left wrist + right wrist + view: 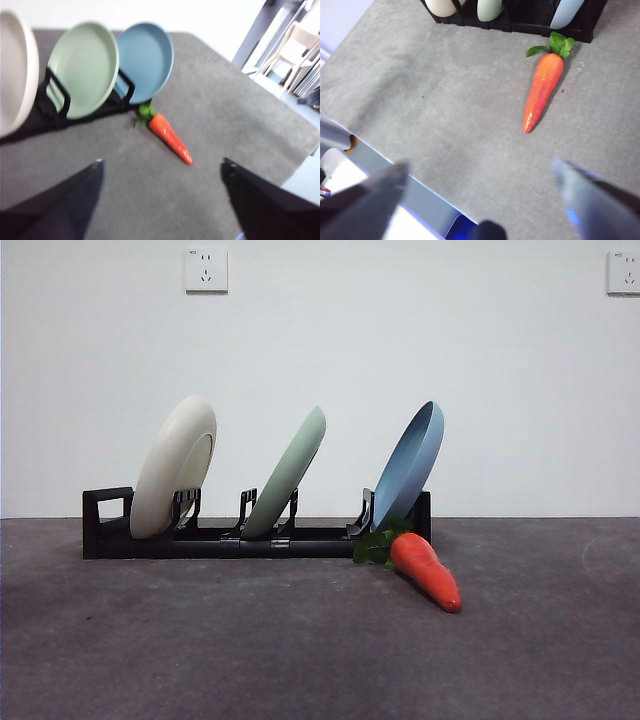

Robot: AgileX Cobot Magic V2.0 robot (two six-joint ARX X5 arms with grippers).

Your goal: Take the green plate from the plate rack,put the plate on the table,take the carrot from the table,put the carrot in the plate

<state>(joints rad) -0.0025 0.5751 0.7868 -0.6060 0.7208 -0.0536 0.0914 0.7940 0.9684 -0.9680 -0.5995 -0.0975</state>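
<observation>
The green plate (290,472) leans in the middle slot of the black plate rack (108,537), between a cream-white plate (175,465) and a blue plate (410,465). In the left wrist view the green plate (84,67) faces the camera. The carrot (428,568) lies on the table (300,650) just in front of the rack's right end, leaves toward the rack. My left gripper (160,167) hangs open above the table, short of the carrot (169,131). My right gripper (480,170) is open too, high over the table's edge, with the carrot (542,90) ahead of it.
The rack (520,20) stands toward the back of the table with its square loop handle at the left end. The wall behind has two sockets (206,270). The table's edge (385,155) shows in the right wrist view; a chair (295,50) stands beyond the table.
</observation>
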